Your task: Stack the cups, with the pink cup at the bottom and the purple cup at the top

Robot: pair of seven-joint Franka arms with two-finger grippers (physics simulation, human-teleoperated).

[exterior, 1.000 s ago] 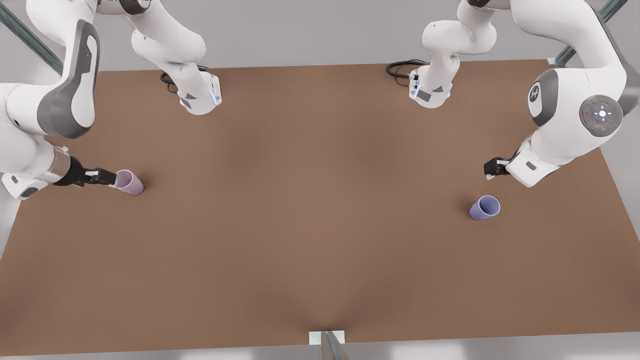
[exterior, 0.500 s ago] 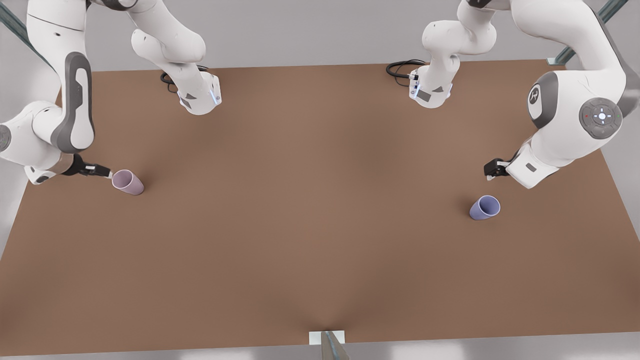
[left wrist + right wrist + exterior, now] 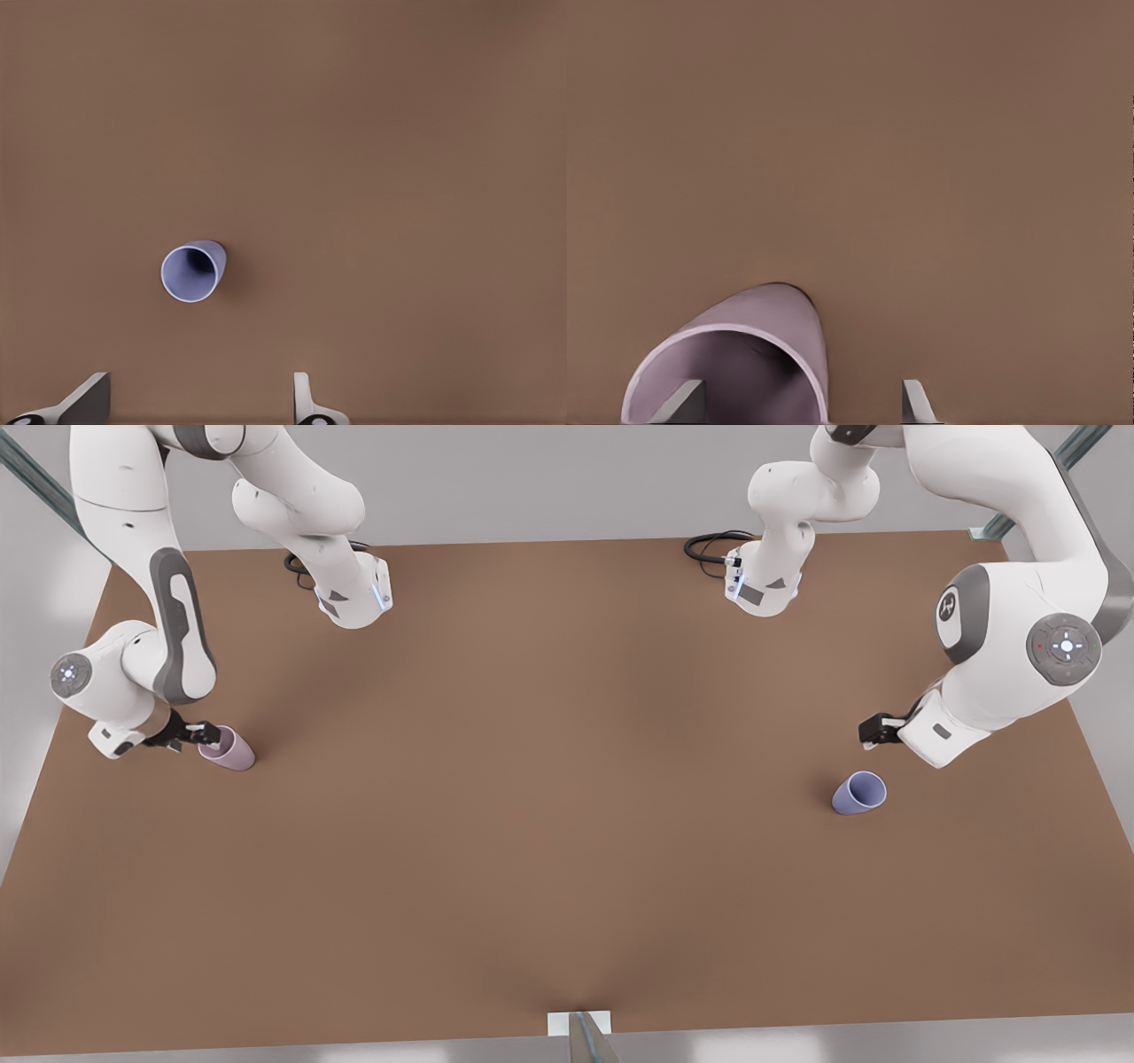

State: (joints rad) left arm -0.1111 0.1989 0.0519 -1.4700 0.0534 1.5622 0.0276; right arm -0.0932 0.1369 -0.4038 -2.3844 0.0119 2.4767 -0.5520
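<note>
The cups sit apart on your brown table (image 3: 567, 824), each upright, nothing stacked yet. Nearest in the front view is the purple cup (image 3: 858, 793), toward the front view's right, standing alone with its mouth open upward and nothing touching it. In the left wrist view you see the same purple cup (image 3: 192, 271) from above, well ahead of the two finger tips, one fingertip (image 3: 306, 400) pale and the other grey, set wide apart with bare table between them. So your left gripper (image 3: 873, 734) is spread and holds nothing; it hangs above and a bit behind the purple cup on the front view's right, apart from it. Farther back and over on the front view's left is the pink cup (image 3: 227, 748), near the table's edge. Your right gripper (image 3: 202, 734) is right at its rim, dark fingers against the cup's side facing that arm. In the right wrist view the pink cup (image 3: 757, 359) looms close, mouth toward the camera; one fingertip (image 3: 682, 403) shows inside the rim and the other sits outside the wall, so the claw straddles the cup wall with its fingers parted. You can't tell from these views whether the pads press the wall. At the back, both arm bases (image 3: 354, 593) stand on the table's far edge with black cables (image 3: 713, 545) coiled beside them.
</note>
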